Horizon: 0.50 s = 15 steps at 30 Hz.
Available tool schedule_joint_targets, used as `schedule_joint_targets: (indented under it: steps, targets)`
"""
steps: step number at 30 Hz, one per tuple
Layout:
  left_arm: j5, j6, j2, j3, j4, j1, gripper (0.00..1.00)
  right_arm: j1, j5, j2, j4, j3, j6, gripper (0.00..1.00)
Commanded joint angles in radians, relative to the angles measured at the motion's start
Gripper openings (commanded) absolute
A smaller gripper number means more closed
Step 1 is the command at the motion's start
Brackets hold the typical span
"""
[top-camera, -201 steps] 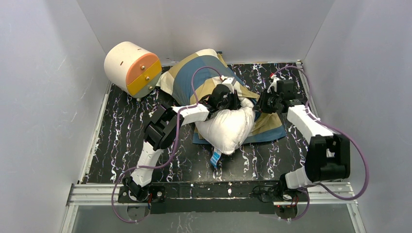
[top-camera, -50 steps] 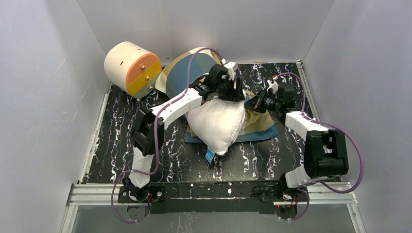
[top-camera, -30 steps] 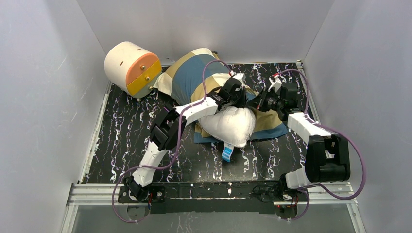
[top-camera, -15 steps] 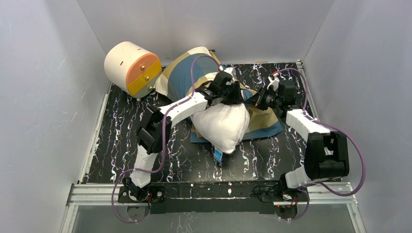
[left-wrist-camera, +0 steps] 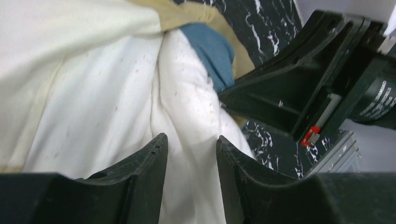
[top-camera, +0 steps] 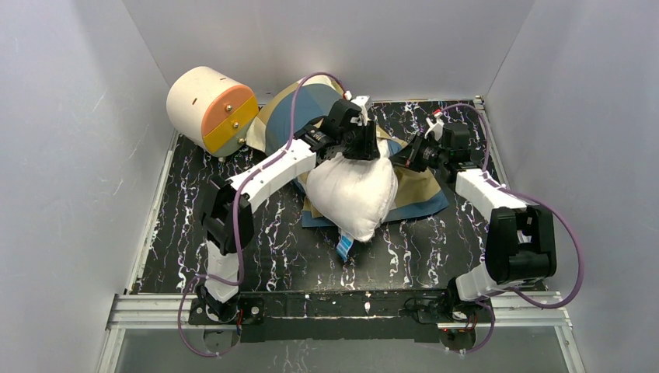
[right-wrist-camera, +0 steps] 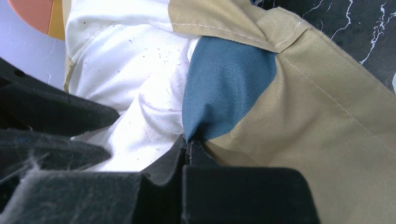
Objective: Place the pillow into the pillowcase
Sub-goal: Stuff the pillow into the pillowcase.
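Black marbled desk [top-camera: 177, 194] carries all things. Your left hand [left-wrist-camera: 189, 147] is closing on a fold of the pillow [top-camera: 351, 194], which lies just below it. Your right hand [right-wrist-camera: 187, 147], close beside, pinches the pillowcase [right-wrist-camera: 303, 107] edge, its fingers together.

No legible text. White lettering is printed on a black cylindrical housing [left-wrist-camera: 379, 105] at the right edge of the left wrist view, but it is too blurred to read. The blue tag [top-camera: 343, 247] at the near corner of the pillow [top-camera: 353, 194] shows no readable print.
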Motion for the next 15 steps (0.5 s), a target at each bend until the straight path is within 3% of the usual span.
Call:
schedule_joint_targets:
  steps: [1,4,6,8,11,15]
  targets:
    - [-0.049,0.073,0.063,0.071,0.112,-0.006,0.37,0.004,-0.025,-0.078,0.044,0.065,-0.053,0.01]
    - [-0.011,0.036,0.141,0.025,0.274,-0.008,0.3,0.003,-0.005,-0.101,0.003,0.086,-0.093,0.01]
    - [0.008,0.011,0.231,-0.008,0.291,-0.01,0.17,-0.005,0.0,-0.114,-0.014,0.104,-0.103,0.01]
    - [0.021,-0.014,0.311,-0.057,0.288,-0.02,0.1,-0.012,-0.024,-0.132,-0.01,0.129,-0.104,0.01]
    - [-0.069,-0.029,0.399,-0.096,0.312,-0.073,0.09,-0.013,-0.127,-0.17,0.004,0.182,-0.088,0.01]
    - [-0.27,-0.011,0.535,0.041,0.212,-0.117,0.08,0.005,-0.32,-0.241,0.024,0.221,-0.02,0.01]
